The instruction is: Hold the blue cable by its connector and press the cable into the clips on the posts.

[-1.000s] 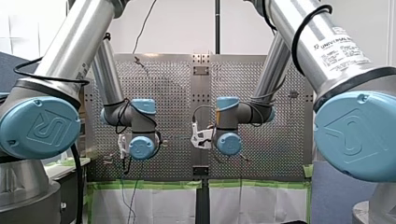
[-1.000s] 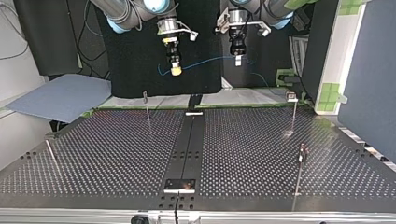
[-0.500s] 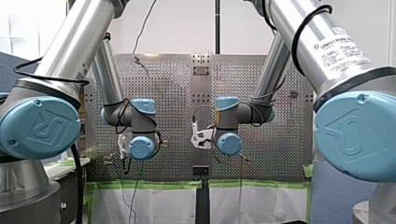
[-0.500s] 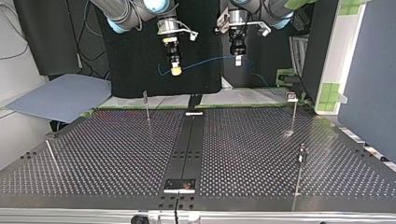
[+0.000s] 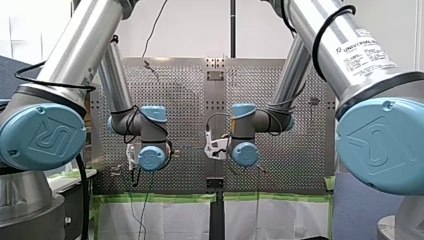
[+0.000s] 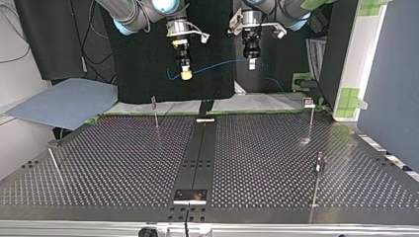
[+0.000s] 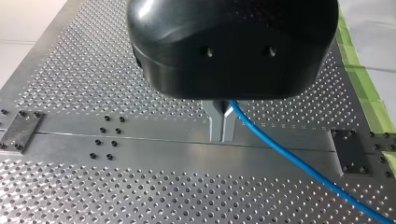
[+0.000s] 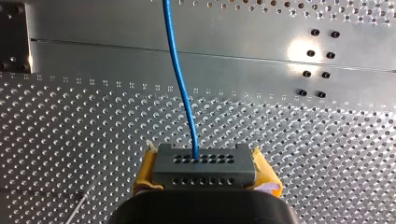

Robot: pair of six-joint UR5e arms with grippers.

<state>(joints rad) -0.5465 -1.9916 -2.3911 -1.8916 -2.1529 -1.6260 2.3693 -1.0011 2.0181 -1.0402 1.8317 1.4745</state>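
The blue cable (image 6: 222,64) hangs high above the far edge of the table, strung between my two grippers. In the top view my right gripper (image 6: 186,74), with yellow pads, is at the left. The right wrist view shows this gripper (image 8: 205,163) shut on a dark grey connector block (image 8: 204,173), with the cable (image 8: 180,79) running out ahead of it. My left gripper (image 6: 251,63) is at the top view's right. Its metal fingers (image 7: 217,126) are shut on the cable (image 7: 299,163). Thin posts (image 6: 155,112) (image 6: 311,118) (image 6: 317,180) with clips stand on the table, with no cable in them.
The perforated table (image 6: 123,163) has a dark centre strip (image 6: 197,153) with a small plate (image 6: 189,196) near its front edge. A slanted rod (image 6: 54,165) stands at the top view's left. A blue-grey sheet (image 6: 64,101) lies beyond the table's far left corner.
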